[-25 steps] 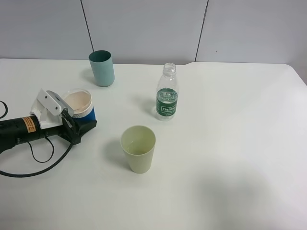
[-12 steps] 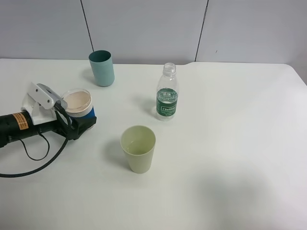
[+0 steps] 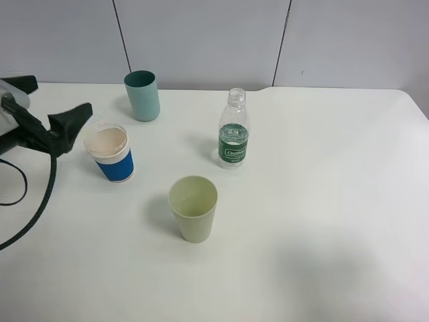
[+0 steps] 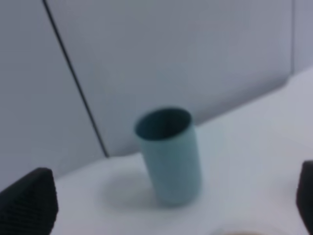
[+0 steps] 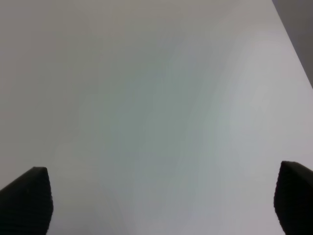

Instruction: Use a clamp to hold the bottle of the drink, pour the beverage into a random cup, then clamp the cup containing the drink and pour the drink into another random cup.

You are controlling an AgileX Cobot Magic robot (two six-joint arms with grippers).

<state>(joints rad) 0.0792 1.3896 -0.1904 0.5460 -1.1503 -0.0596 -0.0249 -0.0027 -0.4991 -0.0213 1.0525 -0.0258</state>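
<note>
The blue-sleeved paper cup (image 3: pixel 111 155) stands upright on the table, free of any grip; I cannot tell whether it holds drink. My left gripper (image 3: pixel 48 106) hangs open just left of it and above it, with nothing between its fingers (image 4: pixel 27 201). The pale yellow-green cup (image 3: pixel 194 208) stands nearer the front, in the middle. Behind it is the capless clear bottle (image 3: pixel 233 138) with the green label, holding some clear liquid. My right gripper (image 5: pixel 159 198) is open over bare white table and does not show in the exterior high view.
A teal tumbler (image 3: pixel 142 95) (image 4: pixel 169 154) stands at the back left, near the grey wall panels. The left arm's black cable (image 3: pixel 41 196) loops over the table's left edge. The white tabletop (image 3: pixel 335 201) stretches to the right.
My left gripper opened and let go of the blue-sleeved cup. It then rose and drew back to the left. The cup stays upright where it was.
</note>
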